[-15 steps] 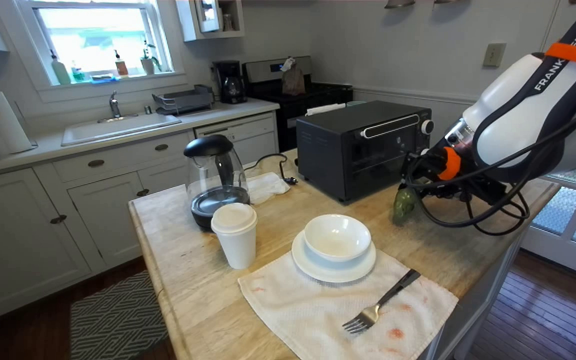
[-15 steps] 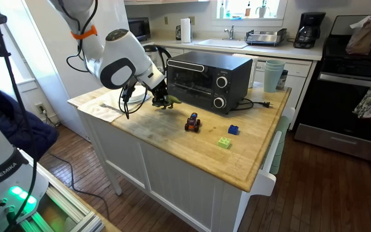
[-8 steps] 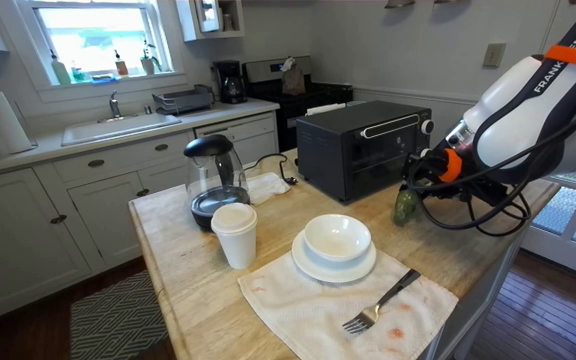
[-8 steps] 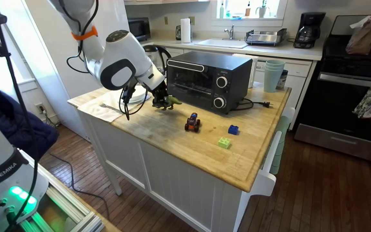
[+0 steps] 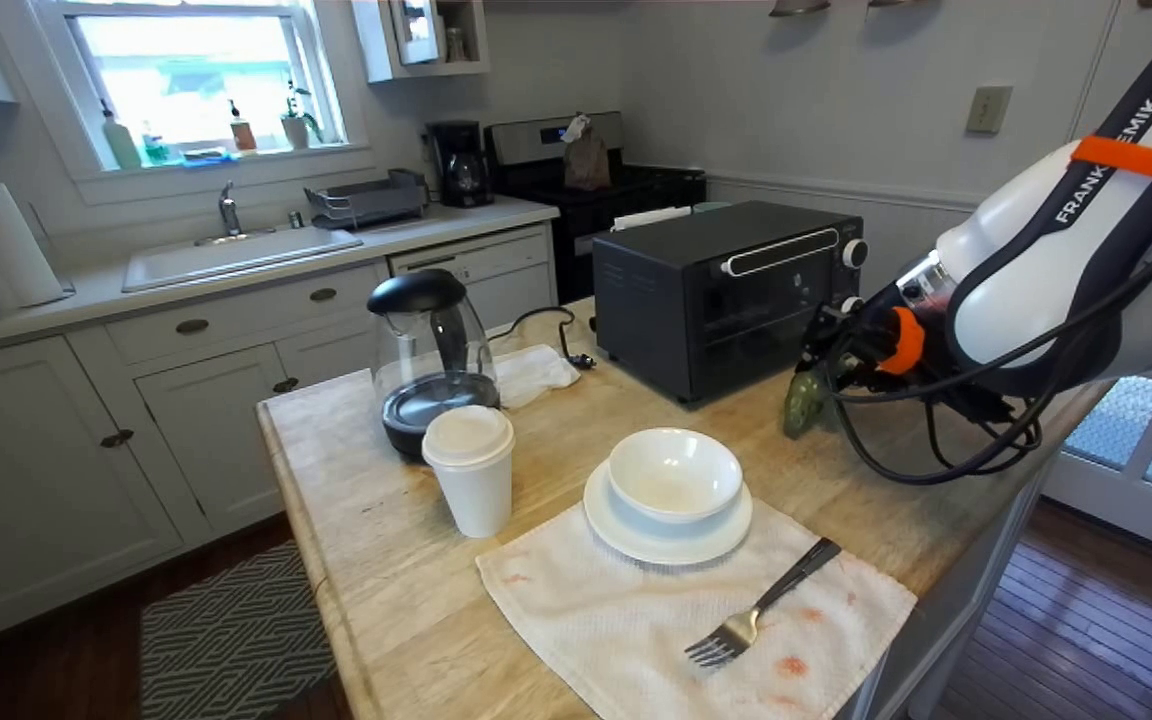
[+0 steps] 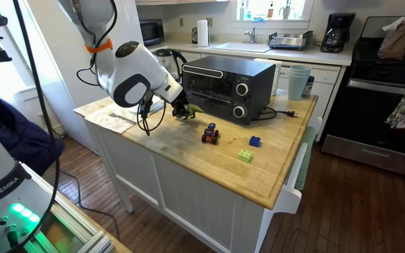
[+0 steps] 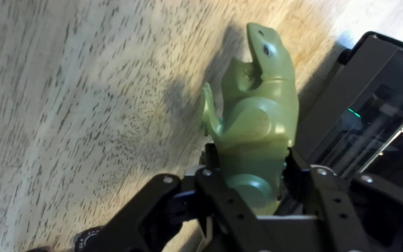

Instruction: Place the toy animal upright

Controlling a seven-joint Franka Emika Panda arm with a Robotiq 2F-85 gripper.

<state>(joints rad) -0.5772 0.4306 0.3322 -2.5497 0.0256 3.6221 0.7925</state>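
Note:
The toy animal is a green dinosaur (image 7: 257, 115). In the wrist view its head points to the top of the picture, with open mouth and a small arm on its left. My gripper (image 7: 252, 154) has one finger on each side of its body, shut on it. The dinosaur also shows in both exterior views (image 5: 802, 405) (image 6: 193, 110), in front of the toaster oven, feet downward and roughly upright. My gripper (image 6: 182, 109) reaches it from above, at a slant. Its feet are at or just above the tabletop; I cannot tell whether they touch.
The black toaster oven (image 6: 223, 88) stands close beside the gripper. A toy truck (image 6: 210, 133), blue brick (image 6: 254, 141) and light green brick (image 6: 244, 155) lie on the wooden table (image 6: 174, 137). A bowl (image 5: 674, 475), fork (image 5: 766, 605), white cup (image 5: 471, 470) and kettle (image 5: 436, 370) stand nearby.
In the last half second the arm has shifted and tilted, and the dinosaur has moved slightly with the gripper, to the right in an exterior view. Before that there was hardly any motion.

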